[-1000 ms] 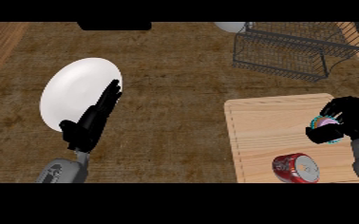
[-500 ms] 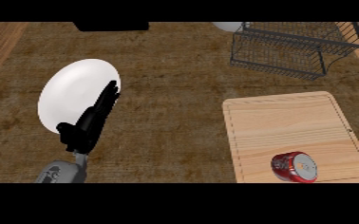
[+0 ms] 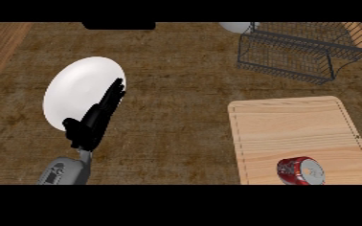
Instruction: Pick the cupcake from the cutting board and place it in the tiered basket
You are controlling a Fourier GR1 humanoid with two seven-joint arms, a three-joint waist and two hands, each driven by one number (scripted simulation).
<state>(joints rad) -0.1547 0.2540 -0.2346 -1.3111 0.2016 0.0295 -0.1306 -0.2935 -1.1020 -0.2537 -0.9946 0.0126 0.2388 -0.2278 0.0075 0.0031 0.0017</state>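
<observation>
Left hand [image 3: 96, 117] grips the white plate [image 3: 78, 93] by its edge, far left of the cutting board [image 3: 293, 134]. Right hand out of view, state unknown. Cupcake not visible anywhere. Red can [image 3: 300, 171] lies on board's near edge; tiered basket [image 3: 300, 50] stands beyond the board, awaiting placement.

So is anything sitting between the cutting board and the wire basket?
Nothing visible: bare counter separates the cutting board from the tiered basket. The red can lies at the board's near edge. The cupcake and right hand are out of view.
</observation>
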